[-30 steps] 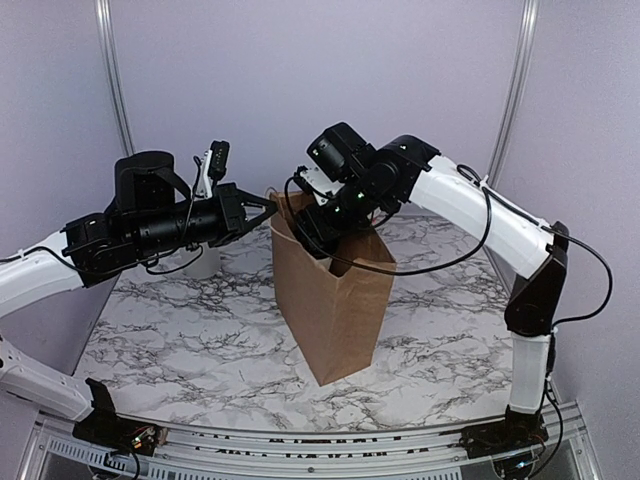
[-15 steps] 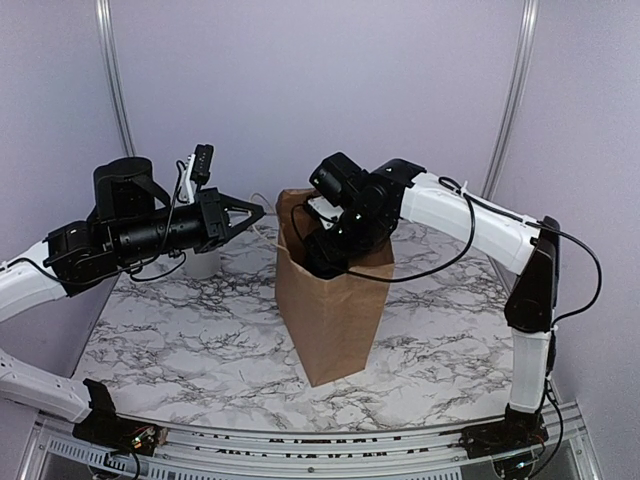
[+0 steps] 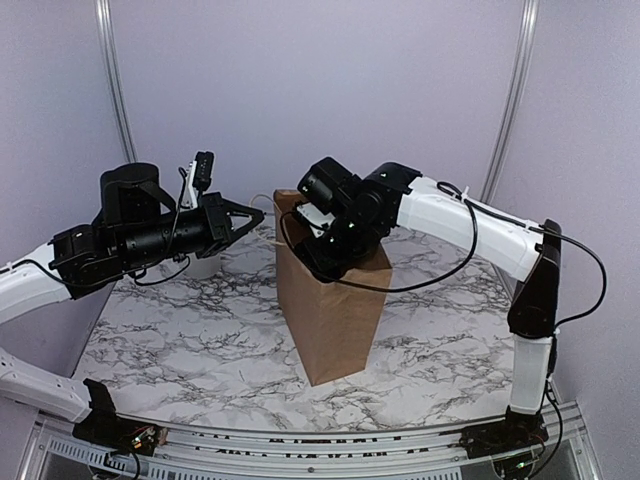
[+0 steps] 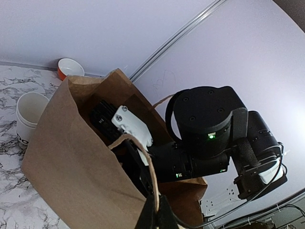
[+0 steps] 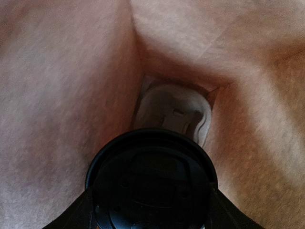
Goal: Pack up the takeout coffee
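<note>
Right wrist view: takeout coffee (image 5: 151,191) shows a round black lid.

The left arm reaches level rightward, left gripper (image 3: 257,212) pinched closed on the bag handle (image 4: 152,179); the right arm bends downward, right gripper (image 5: 150,215) clasping the takeout coffee (image 5: 150,176)

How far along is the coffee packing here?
Done: the paper bag stands open, its handle pinched by the left gripper. In hand: the right gripper holds the takeout coffee inside the bag, above something white at the bottom. Remaining: set it down, release, withdraw.
</note>
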`<state>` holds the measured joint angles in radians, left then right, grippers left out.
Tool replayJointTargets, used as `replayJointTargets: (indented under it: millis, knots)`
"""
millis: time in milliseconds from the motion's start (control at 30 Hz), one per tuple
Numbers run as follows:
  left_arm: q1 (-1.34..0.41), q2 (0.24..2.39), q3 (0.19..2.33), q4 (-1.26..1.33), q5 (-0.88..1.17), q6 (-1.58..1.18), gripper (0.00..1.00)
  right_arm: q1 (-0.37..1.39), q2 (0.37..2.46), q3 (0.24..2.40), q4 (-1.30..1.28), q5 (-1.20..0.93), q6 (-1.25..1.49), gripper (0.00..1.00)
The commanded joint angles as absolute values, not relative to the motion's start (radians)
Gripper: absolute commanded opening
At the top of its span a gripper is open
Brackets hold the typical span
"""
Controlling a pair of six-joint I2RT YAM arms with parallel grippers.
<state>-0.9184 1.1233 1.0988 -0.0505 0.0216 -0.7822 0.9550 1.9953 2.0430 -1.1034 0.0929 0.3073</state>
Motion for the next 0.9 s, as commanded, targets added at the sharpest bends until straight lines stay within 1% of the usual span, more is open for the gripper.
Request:
replayJointTargets:
  millis: [0,867]
  knots:
    - [-0.925,1.093,1.076,-0.007,-0.019,-0.792,0.0,0.978,1.968,2.05,-1.123,0.099,0.331,0.65]
    - [-0.925,1.051,1.054,-0.025,-0.087,-0.754,0.0,1.006,1.923,1.898,-1.126,0.047,0.361,0.65]
